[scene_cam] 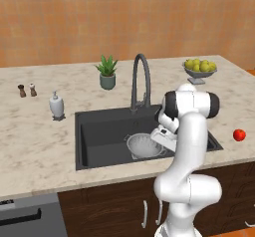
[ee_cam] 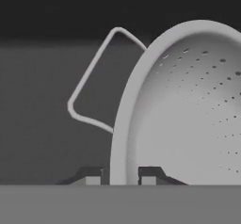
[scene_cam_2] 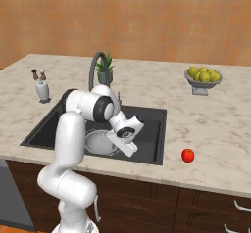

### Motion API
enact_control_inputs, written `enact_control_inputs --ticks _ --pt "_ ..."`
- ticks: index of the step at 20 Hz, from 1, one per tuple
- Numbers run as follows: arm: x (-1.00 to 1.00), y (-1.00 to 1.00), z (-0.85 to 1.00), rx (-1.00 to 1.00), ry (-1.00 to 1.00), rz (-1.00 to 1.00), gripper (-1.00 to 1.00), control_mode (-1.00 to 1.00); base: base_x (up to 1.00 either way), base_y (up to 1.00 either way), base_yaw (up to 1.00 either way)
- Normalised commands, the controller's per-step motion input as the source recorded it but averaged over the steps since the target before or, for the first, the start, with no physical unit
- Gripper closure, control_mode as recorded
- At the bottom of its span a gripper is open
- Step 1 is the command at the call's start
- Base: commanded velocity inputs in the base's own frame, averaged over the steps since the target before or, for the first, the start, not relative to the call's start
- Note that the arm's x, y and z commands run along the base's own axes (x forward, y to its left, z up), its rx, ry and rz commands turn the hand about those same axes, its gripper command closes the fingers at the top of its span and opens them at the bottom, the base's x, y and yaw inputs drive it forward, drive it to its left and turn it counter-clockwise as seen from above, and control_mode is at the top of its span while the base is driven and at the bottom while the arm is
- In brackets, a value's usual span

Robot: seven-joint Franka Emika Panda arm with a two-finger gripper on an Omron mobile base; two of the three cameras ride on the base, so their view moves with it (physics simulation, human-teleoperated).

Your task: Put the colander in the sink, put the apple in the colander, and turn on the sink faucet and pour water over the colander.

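The silver perforated colander [scene_cam: 143, 145] sits low inside the dark sink [scene_cam: 99, 119], near its front right. My gripper [ee_cam: 121, 177] is open around the colander's rim [ee_cam: 123, 124], one fingertip on each side of it, and a wire handle loops off beside them. From the right base view the colander [scene_cam_2: 99, 143] lies just left of my hand. The red apple [scene_cam: 239, 135] rests on the counter to the right of the sink, also seen as the apple [scene_cam_2: 188, 155] near the front edge. The gooseneck faucet [scene_cam: 141, 79] rises behind the basin.
A white soap dispenser [scene_cam: 57, 105] stands left of the sink, with two small shakers [scene_cam: 27, 90] further back. A potted plant [scene_cam: 107, 72] sits beside the faucet. A footed bowl of yellow fruit [scene_cam: 200, 67] is at the back right.
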Motion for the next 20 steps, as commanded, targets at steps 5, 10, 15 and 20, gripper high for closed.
enact_control_inputs --ticks 5,10,15,20 --pt "0.22 -0.25 -0.41 -0.02 -0.10 0.06 -1.00 -1.00 0.00 0.00 0.00" --pt "0.12 -0.15 -0.43 -0.01 -0.08 0.11 -1.00 -1.00 0.00 0.00 0.00" --pt "-0.06 -0.02 -0.06 0.00 -0.15 0.13 -1.00 -1.00 0.00 0.00 0.00" --pt "-0.42 -0.07 0.72 0.00 -0.26 0.09 -1.00 -1.00 0.00 0.00 0.00"
